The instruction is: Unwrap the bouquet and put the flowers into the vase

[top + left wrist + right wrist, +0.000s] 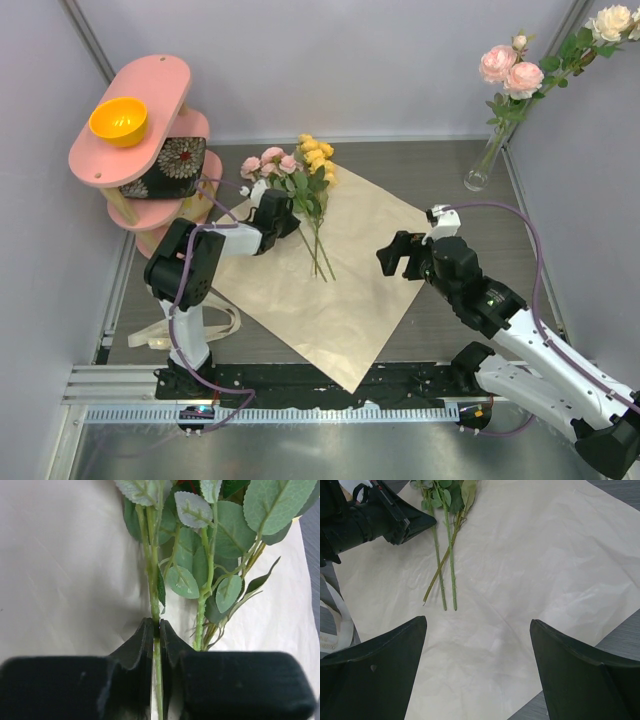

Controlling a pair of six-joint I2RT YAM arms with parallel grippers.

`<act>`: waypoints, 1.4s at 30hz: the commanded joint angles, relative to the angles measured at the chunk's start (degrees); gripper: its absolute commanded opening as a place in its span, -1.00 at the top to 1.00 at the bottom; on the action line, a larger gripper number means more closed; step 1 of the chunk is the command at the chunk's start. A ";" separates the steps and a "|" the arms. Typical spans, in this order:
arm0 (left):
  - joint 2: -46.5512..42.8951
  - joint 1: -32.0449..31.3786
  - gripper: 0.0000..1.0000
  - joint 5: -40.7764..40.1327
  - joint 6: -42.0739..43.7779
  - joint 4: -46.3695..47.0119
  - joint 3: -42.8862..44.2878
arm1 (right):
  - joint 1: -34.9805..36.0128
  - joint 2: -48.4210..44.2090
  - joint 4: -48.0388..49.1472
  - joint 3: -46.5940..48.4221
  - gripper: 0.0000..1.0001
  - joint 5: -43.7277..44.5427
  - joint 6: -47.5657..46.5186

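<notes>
**Kraft paper** [345,290]: one orange-tan sheet, laid open and flat on the desk [450,185], with one corner pointed toward the arm bases.

**Flowers** [300,170]: a loose bunch of pink and yellow blooms, laid on the far part of the paper. The heads are turned away from the arms and the bare stem ends are fanned toward the sheet's middle.

**Left gripper** [156,626]: set low over the bunch, jaws clamped on one thin green stem [152,580] just below the leaves.

**Right gripper** [479,630]: held above the bare paper, well apart from the stems, jaws spread wide with nothing between them.

**Vase** [483,165]: clear glass, placed at the far right corner of the desk, off the paper. Pink and cream blooms [510,72] are held in it.

**Ribbon** [195,328]: cream, left in loops on the desk beside the left arm's base.

**Pink shelf** [150,85]: at far left, with an orange bowl [118,121] on top and a black floral box [168,166] beneath.
</notes>
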 commanded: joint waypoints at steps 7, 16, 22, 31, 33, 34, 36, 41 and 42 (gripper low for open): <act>-6.08 -4.95 1.00 -15.48 14.34 -13.67 9.19 | 0.41 0.89 1.58 1.01 -0.82 1.70 -1.50; -8.29 -10.40 1.00 -35.97 15.12 -43.11 19.82 | 0.32 2.65 1.05 1.97 -0.82 3.20 -1.85; -7.31 -14.10 1.00 -47.68 18.12 -56.23 25.64 | 0.32 3.70 0.96 2.24 -0.82 4.34 -2.11; -27.42 -13.57 1.00 -14.27 27.88 -36.47 9.93 | 0.32 7.04 0.43 3.64 -0.83 1.29 -3.43; -33.56 -11.82 1.00 -4.14 27.97 -27.55 6.31 | 0.32 8.27 0.69 4.87 -0.82 -2.40 -4.74; -35.68 -10.94 1.00 2.79 27.62 -23.57 2.21 | 0.32 9.67 0.70 5.48 -0.82 -7.30 -5.18; -39.37 -9.27 1.00 19.94 26.57 -11.71 -1.51 | 0.32 10.91 1.83 7.77 -0.82 -11.98 -5.45; -39.05 -9.00 1.00 34.20 19.02 2.10 -6.62 | 0.06 15.12 5.52 14.43 -0.76 -25.25 -2.12; -38.35 -9.00 1.00 35.19 17.18 3.96 -6.97 | -0.03 15.39 5.97 15.24 -0.76 -26.15 -0.63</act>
